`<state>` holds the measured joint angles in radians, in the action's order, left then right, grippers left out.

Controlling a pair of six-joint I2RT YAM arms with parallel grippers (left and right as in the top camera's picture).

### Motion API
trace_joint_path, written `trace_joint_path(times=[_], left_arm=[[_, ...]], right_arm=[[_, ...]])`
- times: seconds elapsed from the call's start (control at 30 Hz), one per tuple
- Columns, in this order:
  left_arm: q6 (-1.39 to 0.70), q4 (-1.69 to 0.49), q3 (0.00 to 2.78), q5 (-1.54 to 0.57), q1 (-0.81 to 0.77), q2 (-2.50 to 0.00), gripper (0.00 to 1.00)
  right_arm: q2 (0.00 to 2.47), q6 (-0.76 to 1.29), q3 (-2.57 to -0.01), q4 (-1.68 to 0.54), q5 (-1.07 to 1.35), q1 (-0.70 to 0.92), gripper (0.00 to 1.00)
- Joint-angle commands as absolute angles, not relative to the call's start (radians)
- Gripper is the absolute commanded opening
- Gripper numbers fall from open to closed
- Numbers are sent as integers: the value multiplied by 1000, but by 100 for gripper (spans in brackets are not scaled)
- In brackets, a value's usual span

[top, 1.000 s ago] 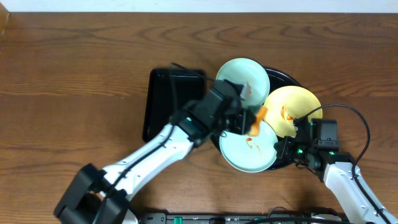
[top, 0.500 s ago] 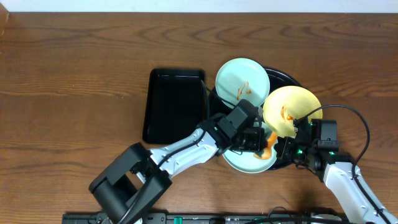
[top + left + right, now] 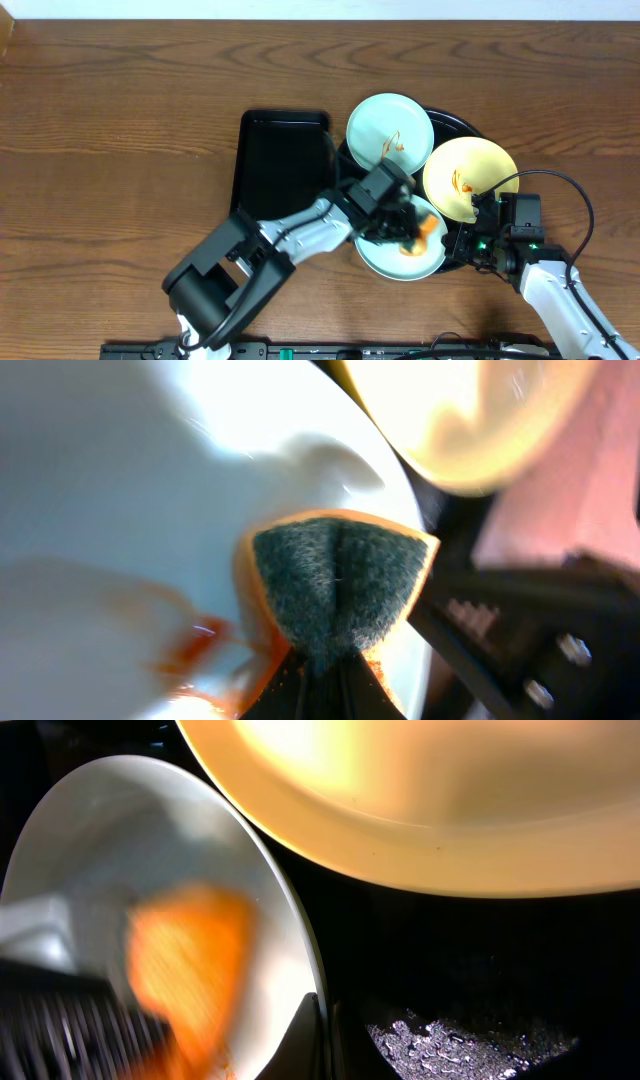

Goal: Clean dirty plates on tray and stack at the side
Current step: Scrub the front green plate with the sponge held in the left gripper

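My left gripper (image 3: 403,226) is shut on an orange sponge (image 3: 424,231) with a dark green scouring face (image 3: 335,590), pressed on the near light blue plate (image 3: 388,262). Orange-brown sauce smears (image 3: 190,650) lie on this plate (image 3: 150,490). My right gripper (image 3: 457,245) is shut on the plate's right rim (image 3: 300,970), fingertips (image 3: 325,1030) either side of it. The pale yellow plate (image 3: 472,172) with a smear overlaps the near plate. The far light blue plate (image 3: 390,128) also has a smear. All rest on the round black tray (image 3: 460,122).
A smaller rectangular black tray (image 3: 280,165) lies left of the plates, partly under my left arm. The round tray's wet black floor (image 3: 480,1020) shows beside the held rim. Brown wooden table (image 3: 120,120) surrounds everything.
My left gripper has carried the sponge from between the plates down onto the near blue plate and is rubbing it there. The right gripper has stayed on the rim.
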<state>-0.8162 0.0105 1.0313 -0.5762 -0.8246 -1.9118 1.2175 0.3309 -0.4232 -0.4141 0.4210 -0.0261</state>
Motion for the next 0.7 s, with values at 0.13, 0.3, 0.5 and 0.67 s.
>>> trace_joint_path(times=[0.13,0.3,0.5,0.67], left_arm=[[-705,-31,1050,-463,-717,-1911,7],[-630,-127,1050,-463,-672,-1845,7],[-518,-207,1050,-462,-677,-1695,8],[-541,-192,1050,-457,-733,-1676,7]], right_arm=[[1217,344,-422,-422,442,-18,1],[1217,343,-422,-422,442,-18,1],[1217,343,-422,-418,441,-18,1],[1217,343,-422,-419,442,-18,1]])
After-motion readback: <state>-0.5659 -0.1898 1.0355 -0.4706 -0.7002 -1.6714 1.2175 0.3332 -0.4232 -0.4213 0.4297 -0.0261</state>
